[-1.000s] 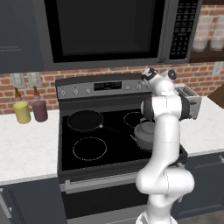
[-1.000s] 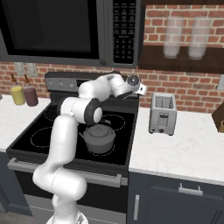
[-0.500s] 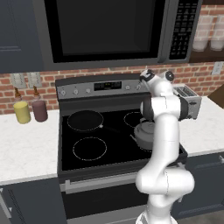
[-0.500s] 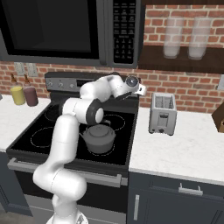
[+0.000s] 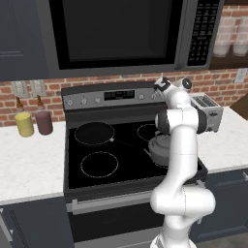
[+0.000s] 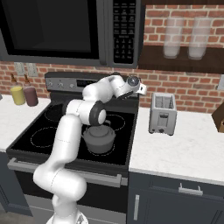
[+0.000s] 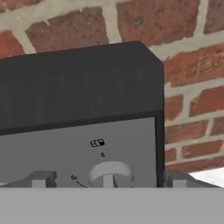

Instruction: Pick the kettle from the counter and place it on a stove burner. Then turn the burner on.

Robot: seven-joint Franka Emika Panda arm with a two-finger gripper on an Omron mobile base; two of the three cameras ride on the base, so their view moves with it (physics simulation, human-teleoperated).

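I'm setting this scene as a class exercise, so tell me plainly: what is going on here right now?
A white robot arm is working at a stove. The kettle already sits on the black cooktop's front-right ring, free of the arm. The arm has reached up to the stove's back control panel, with its gripper at the panel's right end. The hand view looks straight at a control knob between the fingertips, so it seems about to turn the burner on. Whether the jaws touch the knob is unclear.

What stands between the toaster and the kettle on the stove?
In the right base view, between the kettle and toaster lie only black cooktop and bare white counter.
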